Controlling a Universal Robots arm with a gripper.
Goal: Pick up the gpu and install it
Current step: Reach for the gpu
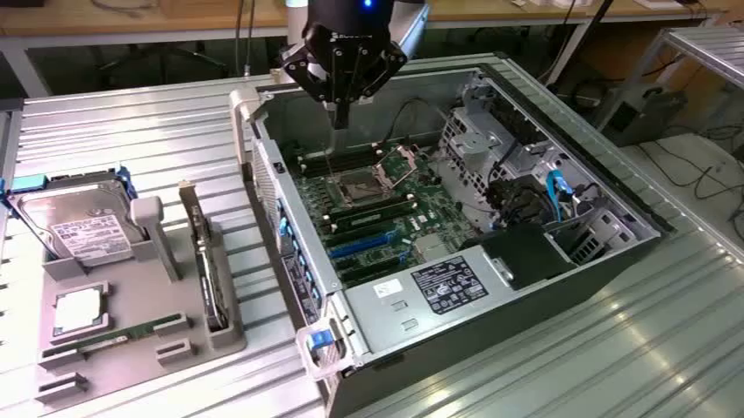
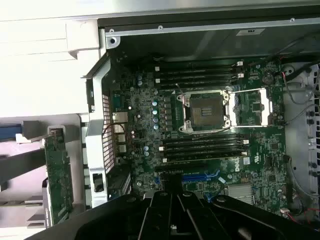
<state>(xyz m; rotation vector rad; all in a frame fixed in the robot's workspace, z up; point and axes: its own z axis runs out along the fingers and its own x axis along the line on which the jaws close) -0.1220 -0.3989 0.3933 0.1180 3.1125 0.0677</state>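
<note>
Now, pincer (image 1: pixel 338 120): narrow, empty, above the computer case's (image 1: pixel 273 192) twelve-o'clock end.
gpu (image 1: pixel 207 261): upright in holder (image 1: pixel 226 335) at case's nine o'clock, presumably to ease grasping.

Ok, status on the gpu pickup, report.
Gripper over the open case, above the motherboard. Gpu on edge in the grey tray beside the case, not held. Case wall between them.

The arm (image 1: pixel 348 13) comes down from above with its wrist vertical, and the gripper (image 1: pixel 341 120) hangs pointing straight down. Its black fingers (image 2: pixel 172 192) are pressed together, holding nothing, and the linkage above them forms a diamond.
</note>
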